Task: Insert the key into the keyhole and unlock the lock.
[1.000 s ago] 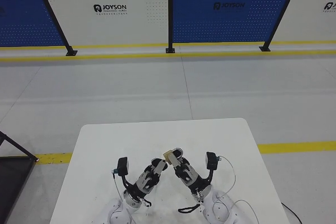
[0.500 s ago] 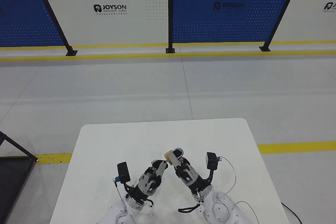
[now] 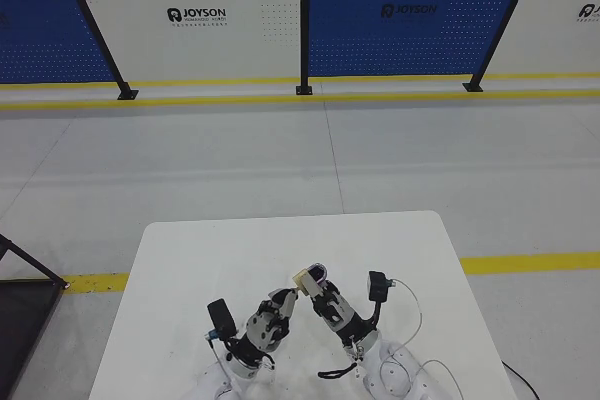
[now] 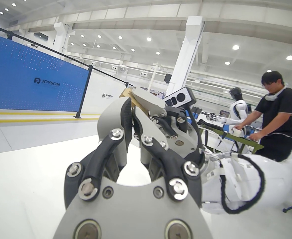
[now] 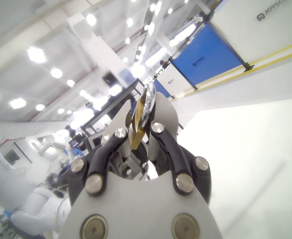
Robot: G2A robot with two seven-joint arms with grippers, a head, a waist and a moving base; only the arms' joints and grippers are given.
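The lock [image 5: 136,128] is a small brass padlock with a flat yellow body and a bright chrome shackle [image 5: 149,100] curving out of its far end; it is off the table [image 3: 380,240], held in the air above the near half of the white top, roughly midway across; in the top view the lock [image 3: 303,276] shows as a pale yellow block at the tip of the right arm; the right gripper [image 5: 144,104] is clamped narrowly on the brass body, its pale fingers [image 5: 164,110] pressing the two flat sides, with the shackle sticking out past the fingertips; from above, the right gripper [image 3: 316,287] slants up and toward the left gripper [image 3: 284,302], whose tip lies just beside the lower end of the lock; in the left wrist view the left gripper [image 4: 131,106] has its fingers [image 4: 111,120] drawn close, the ribbed pads nearly meeting with only a thin dark gap; whether a key sits in that gap cannot be told; just past those fingertips a corner of the tan lock [image 4: 126,93] shows against one finger of the right gripper [image 4: 148,100].
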